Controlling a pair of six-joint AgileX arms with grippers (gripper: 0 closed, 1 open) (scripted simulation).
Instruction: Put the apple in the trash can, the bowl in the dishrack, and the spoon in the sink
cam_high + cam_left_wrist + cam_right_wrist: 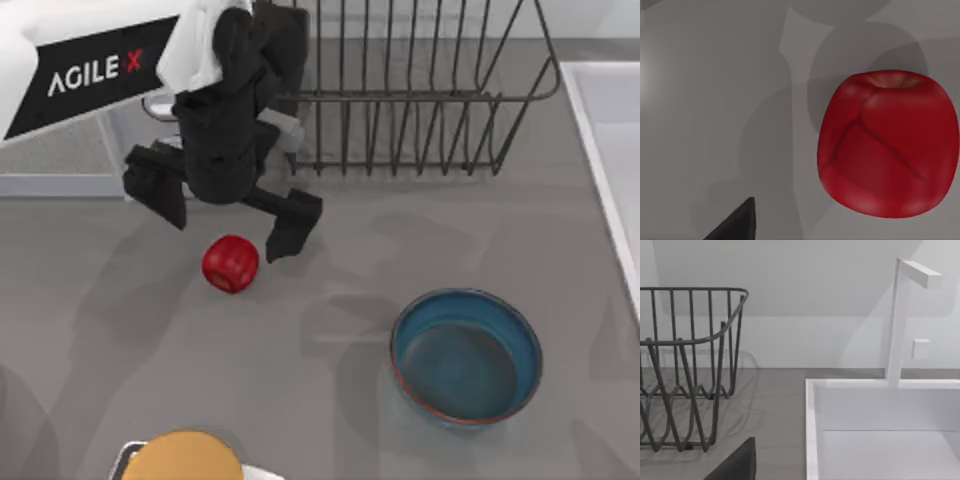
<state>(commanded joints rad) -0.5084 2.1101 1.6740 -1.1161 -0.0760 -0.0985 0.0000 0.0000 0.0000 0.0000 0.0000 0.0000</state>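
The small red apple [231,263] lies on the grey table left of centre and looms large in the left wrist view as the apple [887,145]. My left gripper [225,215] hovers just behind and above it, open, its two dark fingers [290,225] spread wider than the fruit and holding nothing. The blue bowl [466,357] with a reddish rim stands upright at the front right. At the back is the dark wire dishrack [420,90], also seen as the dishrack [690,365]. The pale sink [610,140] runs along the right edge. The spoon and trash can are out of view.
An orange-yellow round thing [185,458] sits at the front edge on a pale base. A white faucet [900,320] rises behind the sink [880,440]. My right arm is parked facing the sink and rack. Open grey tabletop [330,320] lies between apple and bowl.
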